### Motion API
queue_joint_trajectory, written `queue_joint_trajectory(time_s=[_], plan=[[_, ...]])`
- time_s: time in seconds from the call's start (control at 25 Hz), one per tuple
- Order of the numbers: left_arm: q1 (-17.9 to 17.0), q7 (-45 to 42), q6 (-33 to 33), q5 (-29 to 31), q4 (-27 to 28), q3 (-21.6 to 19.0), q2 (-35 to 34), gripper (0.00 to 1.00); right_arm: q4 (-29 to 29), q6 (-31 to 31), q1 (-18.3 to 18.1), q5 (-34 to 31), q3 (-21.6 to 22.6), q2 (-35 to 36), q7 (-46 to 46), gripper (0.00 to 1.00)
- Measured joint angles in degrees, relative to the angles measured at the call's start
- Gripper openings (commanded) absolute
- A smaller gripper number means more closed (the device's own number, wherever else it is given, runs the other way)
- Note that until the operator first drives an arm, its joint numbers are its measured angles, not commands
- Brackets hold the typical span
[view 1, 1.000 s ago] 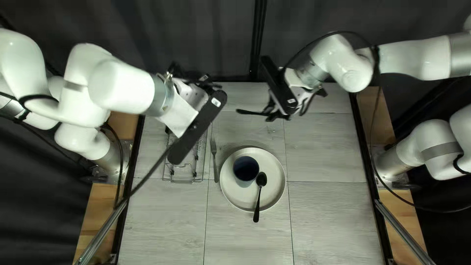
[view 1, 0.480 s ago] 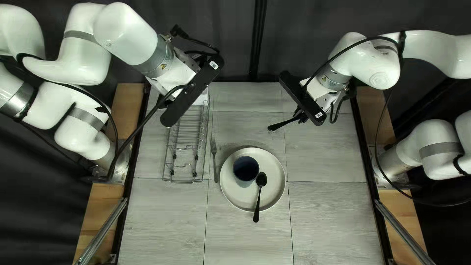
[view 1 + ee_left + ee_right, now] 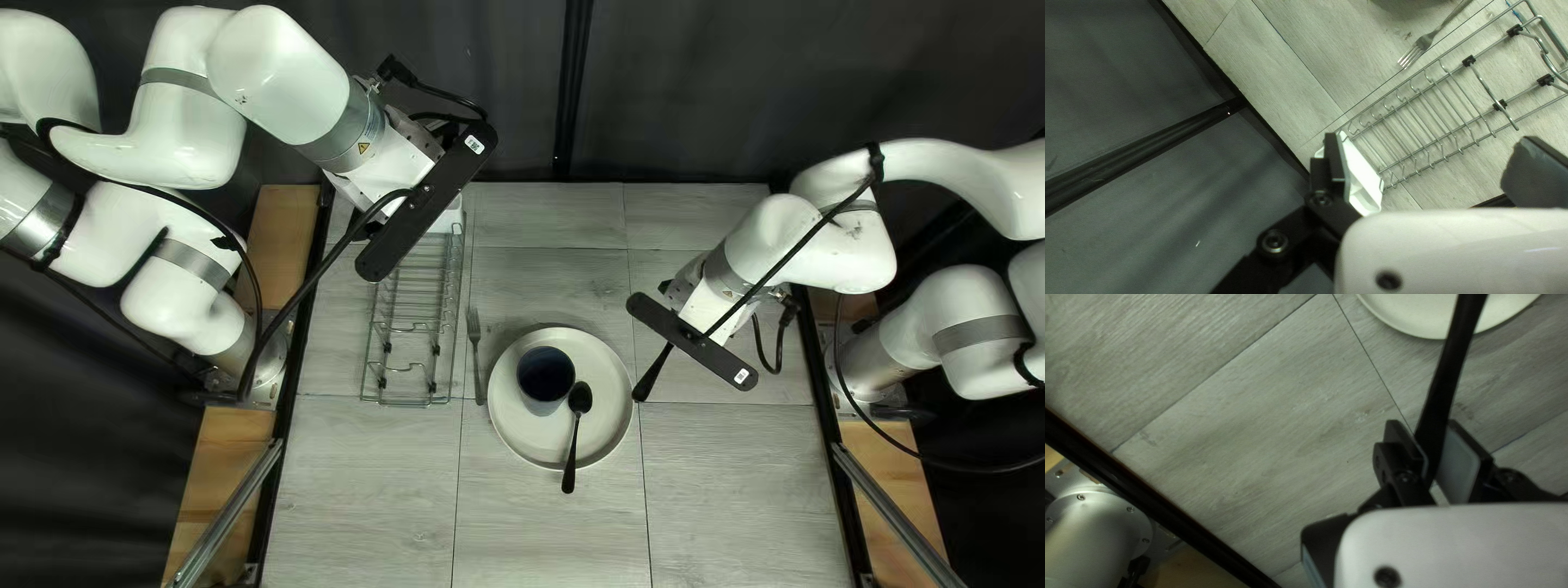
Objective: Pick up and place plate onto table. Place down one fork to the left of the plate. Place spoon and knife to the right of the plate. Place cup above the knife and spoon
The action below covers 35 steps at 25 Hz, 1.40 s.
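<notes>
Between the plate and the table's right edge, my right gripper clamps the knife, which I should lower flat, my left gripper spread wide.

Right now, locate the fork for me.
In the top left view, the fork lies just left of the plate, between it and the wire rack.

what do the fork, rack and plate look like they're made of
Fork: metal, probably steel, grey with a soft sheen.
Rack: bent metal wire, fairly shiny, with light glinting along the thin rods.
Plate: likely ceramic, matte off-white, no sharp reflections; plastic can't be ruled out.
</notes>
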Motion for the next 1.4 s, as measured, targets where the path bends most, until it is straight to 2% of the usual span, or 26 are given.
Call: queue_joint_trajectory(time_s=[0.16, 0.4, 0.52, 0.72, 0.88, 1.04, 1.2, 1.4], plan=[[0.0, 0.0, 0.0, 0.0, 0.0, 0.0, 0.0, 1.00, -3.8, -4.1, 2.2, -3.0, 1.4, 0.3, -5.1, 0.00], [0.0, 0.0, 0.0, 0.0, 0.0, 0.0, 0.0, 1.00, -4.7, -5.1, 2.7, -3.7, 1.8, 0.5, -6.0, 0.00], [0.0, 0.0, 0.0, 0.0, 0.0, 0.0, 0.0, 1.00, -4.9, -6.3, 3.2, -6.4, 3.8, 2.7, -5.4, 0.00], [0.0, 0.0, 0.0, 0.0, 0.0, 0.0, 0.0, 1.00, -4.1, -5.7, 3.1, -14.7, 8.2, 7.9, -1.7, 0.00], [0.0, 0.0, 0.0, 0.0, 0.0, 0.0, 0.0, 1.00, -4.1, -5.9, 3.1, -15.5, 8.6, 8.4, -1.2, 0.00], [0.0, 0.0, 0.0, 0.0, 0.0, 0.0, 0.0, 1.00, -4.6, -8.9, 3.1, -17.9, 9.2, 11.6, 0.0, 0.00], [0.0, 0.0, 0.0, 0.0, 0.0, 0.0, 0.0, 1.00, -5.1, -13.0, 2.5, -23.6, 9.6, 15.8, 3.7, 0.00], [0.0, 0.0, 0.0, 0.0, 0.0, 0.0, 0.0, 1.00, -6.2, -17.9, 1.5, -34.6, 9.5, 20.1, 12.7, 0.00]])
